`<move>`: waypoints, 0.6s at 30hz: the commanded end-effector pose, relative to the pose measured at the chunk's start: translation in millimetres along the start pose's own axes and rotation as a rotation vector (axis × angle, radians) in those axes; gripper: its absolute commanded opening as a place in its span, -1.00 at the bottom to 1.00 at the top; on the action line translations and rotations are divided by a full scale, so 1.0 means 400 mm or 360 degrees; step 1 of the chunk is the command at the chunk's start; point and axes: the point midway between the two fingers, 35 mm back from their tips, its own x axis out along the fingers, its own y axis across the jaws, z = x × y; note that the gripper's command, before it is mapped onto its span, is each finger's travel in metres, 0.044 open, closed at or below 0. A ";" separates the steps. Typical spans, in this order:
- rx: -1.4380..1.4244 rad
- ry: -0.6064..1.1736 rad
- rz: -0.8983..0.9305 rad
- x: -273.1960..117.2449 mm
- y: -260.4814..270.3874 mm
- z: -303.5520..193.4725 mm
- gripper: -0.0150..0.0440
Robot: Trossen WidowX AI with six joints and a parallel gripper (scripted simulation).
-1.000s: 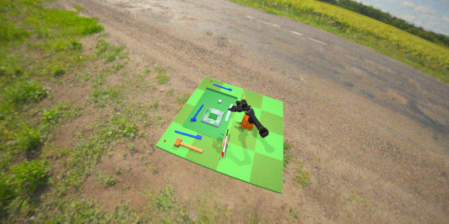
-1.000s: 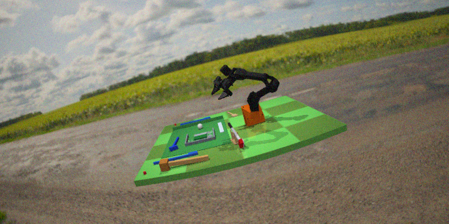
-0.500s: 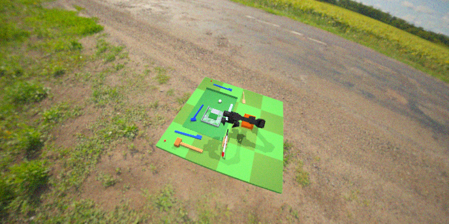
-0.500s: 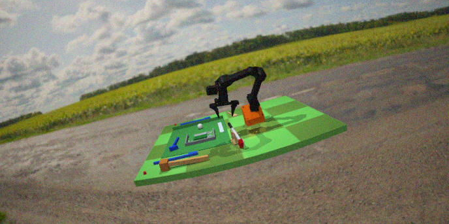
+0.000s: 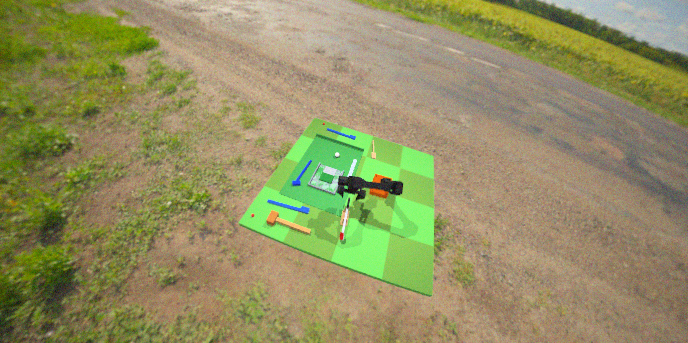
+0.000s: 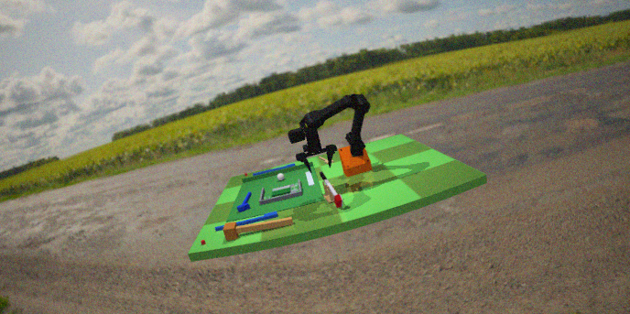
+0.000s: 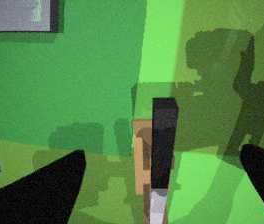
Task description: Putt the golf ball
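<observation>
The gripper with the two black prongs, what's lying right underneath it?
Under the open gripper, which holds nothing, lies the red putter, its black grip pointing up the wrist view, on the green mat. A tan piece partly shows beneath it. The picture's bottom edge cuts off the putter's red head.
</observation>
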 end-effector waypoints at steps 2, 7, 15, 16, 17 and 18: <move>0.0013 -0.0010 -0.0013 0.030 -0.005 0.007 1.00; 0.0013 -0.0010 -0.0012 0.058 -0.005 0.008 1.00; 0.0013 -0.0008 -0.0012 0.090 -0.006 0.009 1.00; 0.0013 -0.0008 -0.0012 0.091 -0.006 0.009 1.00; 0.0013 -0.0008 -0.0012 0.094 -0.006 0.009 1.00; 0.0013 -0.0008 -0.0012 0.097 -0.006 0.009 1.00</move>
